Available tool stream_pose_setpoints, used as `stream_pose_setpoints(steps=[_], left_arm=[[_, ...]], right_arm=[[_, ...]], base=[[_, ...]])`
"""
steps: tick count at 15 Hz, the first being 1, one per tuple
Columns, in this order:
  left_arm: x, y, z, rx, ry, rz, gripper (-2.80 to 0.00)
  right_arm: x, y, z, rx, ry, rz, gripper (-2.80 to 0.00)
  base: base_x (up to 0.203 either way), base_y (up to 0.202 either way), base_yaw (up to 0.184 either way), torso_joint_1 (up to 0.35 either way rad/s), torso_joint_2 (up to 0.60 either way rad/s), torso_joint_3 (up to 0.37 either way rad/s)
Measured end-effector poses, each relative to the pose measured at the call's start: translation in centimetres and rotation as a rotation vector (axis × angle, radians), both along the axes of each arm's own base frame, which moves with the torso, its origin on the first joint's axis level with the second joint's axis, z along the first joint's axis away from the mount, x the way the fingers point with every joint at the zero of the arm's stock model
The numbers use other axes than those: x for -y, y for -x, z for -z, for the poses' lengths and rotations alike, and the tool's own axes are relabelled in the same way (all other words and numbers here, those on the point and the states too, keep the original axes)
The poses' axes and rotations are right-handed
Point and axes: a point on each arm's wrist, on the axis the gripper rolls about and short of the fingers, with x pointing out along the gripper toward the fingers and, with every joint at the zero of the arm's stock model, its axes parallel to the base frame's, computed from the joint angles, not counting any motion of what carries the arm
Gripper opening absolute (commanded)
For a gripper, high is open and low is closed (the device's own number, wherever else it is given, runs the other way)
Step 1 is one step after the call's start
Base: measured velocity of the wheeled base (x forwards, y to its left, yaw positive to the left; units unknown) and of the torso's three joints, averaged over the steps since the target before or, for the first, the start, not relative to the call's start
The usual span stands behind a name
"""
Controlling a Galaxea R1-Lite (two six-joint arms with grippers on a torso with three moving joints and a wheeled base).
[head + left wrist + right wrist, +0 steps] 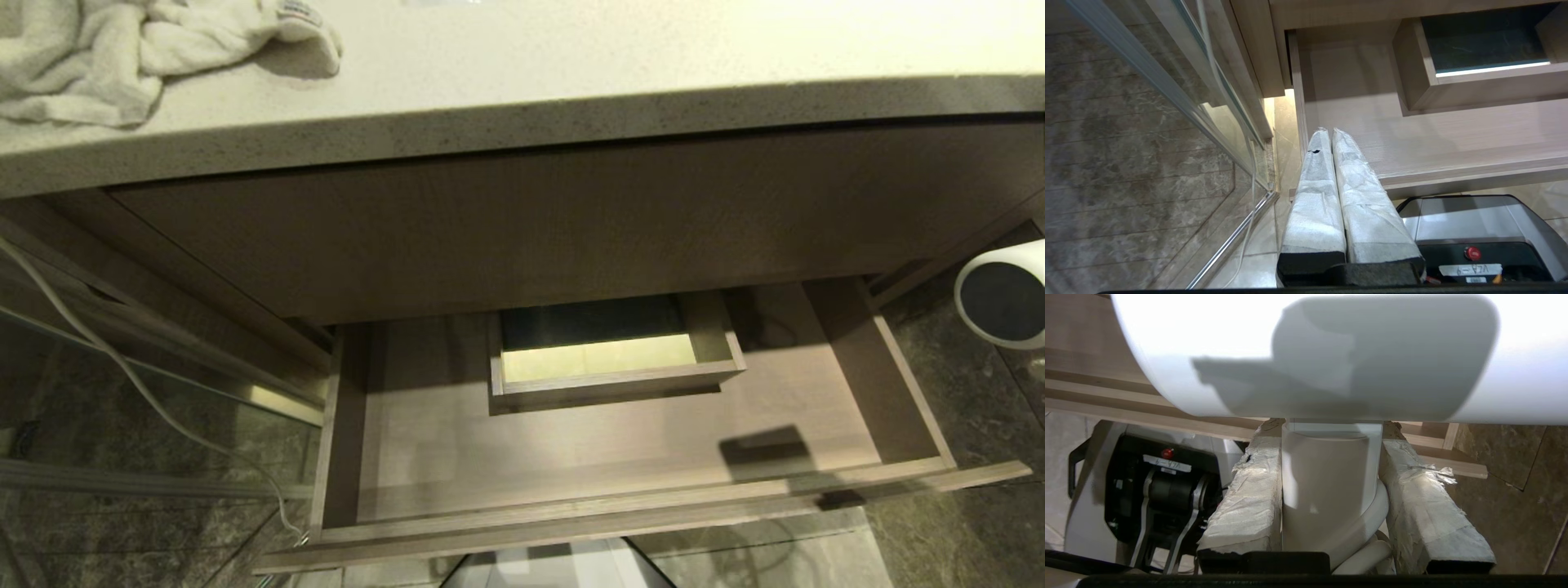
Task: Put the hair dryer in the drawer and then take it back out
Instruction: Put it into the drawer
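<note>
Open wooden drawer (620,457) pulled out below a pale stone counter (571,73), nothing inside but a small boxed notch (612,359) at its back. White hair dryer (1002,296) hangs outside the drawer, off its right side near the back corner, dark round end facing out. Right gripper (1331,490) clamps the dryer's handle btwn padded fingers (1249,502). Left gripper (1331,134), fingers pressed together w/ nothing held, sits by the drawer's front left corner. Crumpled towel (122,49) lies on the counter, well left of the drawer.

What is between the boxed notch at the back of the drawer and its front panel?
Nothing: in the head view the drawer floor from the boxed notch to the front panel is bare wood.
</note>
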Motion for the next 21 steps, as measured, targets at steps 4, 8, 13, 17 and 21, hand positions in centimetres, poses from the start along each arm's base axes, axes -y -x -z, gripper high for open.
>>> stream_pose_setpoints(steps=[4,8,13,17,21], left_arm=[[0.00,0.00,-0.01,0.001,0.000,0.000,-2.80],[0.00,0.00,-0.02,0.002,0.000,0.000,-2.80],[0.00,0.00,-0.01,0.001,0.000,0.000,-2.80],[0.00,0.00,-0.05,0.004,0.000,0.000,-2.80],[0.00,-0.01,0.04,-0.002,0.000,0.000,-2.80]], right_arm=[[0.01,-0.03,0.09,-0.002,-0.001,-0.001,-2.80],[0.01,-0.02,0.04,-0.001,0.000,-0.001,-2.80],[-0.02,0.05,0.00,0.003,0.001,-0.001,-2.80],[-0.01,0.03,0.02,0.001,0.000,-0.001,-2.80],[0.14,-0.39,-0.05,-0.005,0.000,-0.004,-2.80]], base=[[0.000,0.000,0.000,-0.311,0.48,0.154],[0.000,0.000,0.000,-0.212,0.38,0.198],[0.000,0.000,0.000,-0.061,0.36,0.278],[0.000,0.000,0.000,-0.068,0.35,0.297],[0.000,0.000,0.000,-0.040,0.32,0.257]])
